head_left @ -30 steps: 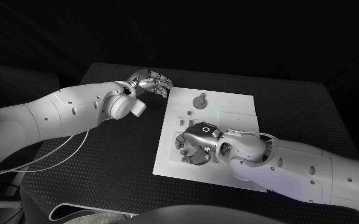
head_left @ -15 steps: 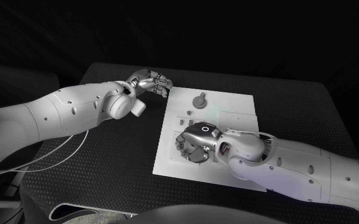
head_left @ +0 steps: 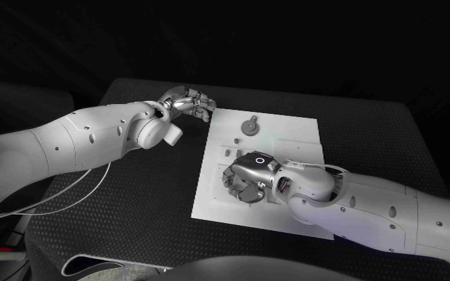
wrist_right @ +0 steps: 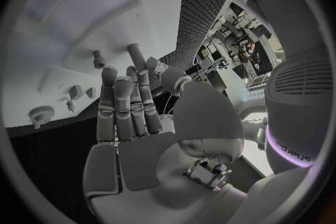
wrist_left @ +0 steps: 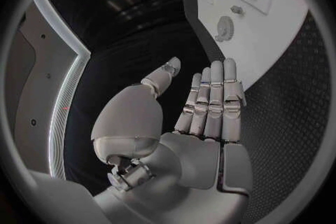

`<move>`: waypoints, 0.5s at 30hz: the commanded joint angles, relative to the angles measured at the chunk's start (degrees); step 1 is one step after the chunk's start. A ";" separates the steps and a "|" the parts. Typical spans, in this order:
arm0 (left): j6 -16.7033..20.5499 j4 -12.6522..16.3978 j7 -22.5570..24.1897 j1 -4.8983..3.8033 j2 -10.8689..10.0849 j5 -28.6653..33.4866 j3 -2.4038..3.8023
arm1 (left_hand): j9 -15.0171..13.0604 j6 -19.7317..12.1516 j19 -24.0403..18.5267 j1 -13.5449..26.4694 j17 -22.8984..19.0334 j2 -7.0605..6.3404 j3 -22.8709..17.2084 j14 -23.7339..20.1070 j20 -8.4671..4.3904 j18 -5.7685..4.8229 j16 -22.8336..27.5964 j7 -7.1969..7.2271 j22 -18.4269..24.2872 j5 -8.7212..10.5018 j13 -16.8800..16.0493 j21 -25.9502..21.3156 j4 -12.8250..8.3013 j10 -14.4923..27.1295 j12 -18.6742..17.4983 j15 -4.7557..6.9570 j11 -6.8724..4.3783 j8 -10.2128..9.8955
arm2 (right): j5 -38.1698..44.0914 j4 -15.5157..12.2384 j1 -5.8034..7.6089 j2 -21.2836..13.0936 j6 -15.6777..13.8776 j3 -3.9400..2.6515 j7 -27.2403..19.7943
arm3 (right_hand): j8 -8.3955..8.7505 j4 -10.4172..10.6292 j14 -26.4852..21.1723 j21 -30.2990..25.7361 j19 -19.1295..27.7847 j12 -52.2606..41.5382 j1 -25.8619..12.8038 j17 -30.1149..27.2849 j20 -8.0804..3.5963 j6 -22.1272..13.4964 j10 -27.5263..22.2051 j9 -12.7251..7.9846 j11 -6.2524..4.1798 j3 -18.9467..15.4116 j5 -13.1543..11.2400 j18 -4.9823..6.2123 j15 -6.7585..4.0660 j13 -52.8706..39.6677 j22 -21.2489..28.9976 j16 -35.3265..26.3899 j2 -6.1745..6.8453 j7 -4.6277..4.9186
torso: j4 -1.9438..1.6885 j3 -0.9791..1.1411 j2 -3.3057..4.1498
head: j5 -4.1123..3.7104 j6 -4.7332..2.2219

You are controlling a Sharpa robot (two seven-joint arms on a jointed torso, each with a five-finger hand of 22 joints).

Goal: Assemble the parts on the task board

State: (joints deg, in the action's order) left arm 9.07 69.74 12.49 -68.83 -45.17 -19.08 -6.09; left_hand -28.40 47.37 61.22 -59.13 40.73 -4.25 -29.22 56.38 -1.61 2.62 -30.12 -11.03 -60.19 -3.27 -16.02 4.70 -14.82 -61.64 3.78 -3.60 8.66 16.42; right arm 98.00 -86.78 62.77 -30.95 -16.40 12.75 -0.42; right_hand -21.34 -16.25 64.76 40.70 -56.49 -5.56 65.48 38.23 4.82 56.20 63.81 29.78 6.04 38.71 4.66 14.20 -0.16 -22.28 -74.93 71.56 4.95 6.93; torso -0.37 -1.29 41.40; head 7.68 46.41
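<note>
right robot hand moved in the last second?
Barely: the right robot hand stays over the task board, below the gear part, only its fingers and thumb closing and starting to open again.

One word can be read: "Sharpa", printed sideways in dark letters on the pale casing (wrist_right: 294, 148) at the right wrist, just beside a thin purple band of light. In the head view a small white ring mark sits on the back of the right hand (head_left: 251, 175); it is a sign, not a letter or number. The white board (head_left: 281, 131) bears no print that can be made out, and the small markings on the arms are too small to read.
</note>
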 commanded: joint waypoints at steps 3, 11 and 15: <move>-0.80 0.10 0.28 -0.08 0.06 0.33 0.04 | 0.09 -0.39 0.39 0.72 0.10 -0.02 0.02 0.16 -0.07 1.14 0.22 -0.06 -0.07 0.13 0.08 -0.32 0.32 0.25 0.10 -0.42 0.30 0.29 | -0.11 0.17 -0.10 -0.05 0.04 0.09 0.07 | 1.23 0.63 0.02 0.39 -0.06 0.66 -1.11 -0.25 0.06 -1.29 -0.72 -0.66 0.63 0.00 -0.07 0.80 0.38 0.20 -1.18 0.39 3.12 0.75 | 0.00 0.03 0.00 | -0.02 0.02; -0.80 0.09 0.27 -0.08 0.06 0.33 0.04 | 0.10 -0.42 0.39 0.72 0.13 -0.02 0.02 0.16 -0.07 1.14 0.25 -0.07 -0.07 0.13 0.10 -0.34 0.32 0.28 0.09 -0.42 0.31 0.29 | -0.89 0.21 -0.10 -0.16 -0.20 0.09 0.02 | 3.04 1.85 -0.91 0.18 0.66 1.93 -3.26 -0.58 0.29 -4.29 -4.28 -1.34 1.91 -1.55 -0.21 0.80 1.62 1.29 -1.18 0.49 6.25 2.09 | 0.01 -0.01 0.00 | -0.13 0.01; -0.79 0.06 0.28 -0.08 0.09 0.33 0.04 | 0.10 -0.43 0.39 0.71 0.14 -0.02 0.02 0.16 -0.07 1.14 0.26 -0.07 -0.07 0.13 0.10 -0.35 0.32 0.29 0.09 -0.42 0.31 0.29 | -1.23 0.21 -0.10 -0.29 -1.26 0.09 0.06 | 3.61 1.97 -1.30 0.08 0.97 1.90 -3.26 -0.68 0.35 -5.36 -5.34 -1.61 2.26 -2.04 -0.15 0.80 1.95 1.77 -1.16 0.60 6.65 2.54 | -0.02 -0.01 0.00 | -0.18 0.00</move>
State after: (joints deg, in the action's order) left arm 9.03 69.70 12.44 -68.83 -45.16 -19.08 -6.09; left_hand -28.36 47.37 61.22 -59.13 40.77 -4.25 -29.22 56.38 -1.61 3.11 -30.12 -11.03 -60.19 -3.27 -15.97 4.70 -14.82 -61.60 3.78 -3.60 8.69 16.42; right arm 97.26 -86.54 62.71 -31.18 -16.64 12.84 -0.29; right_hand -17.90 -14.15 63.48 40.93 -55.76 -3.88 62.08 37.60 5.13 51.15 58.73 28.21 8.20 37.00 4.66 14.25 1.56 -20.59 -74.92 71.86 11.10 9.46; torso -0.37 -1.28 41.40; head 7.53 46.41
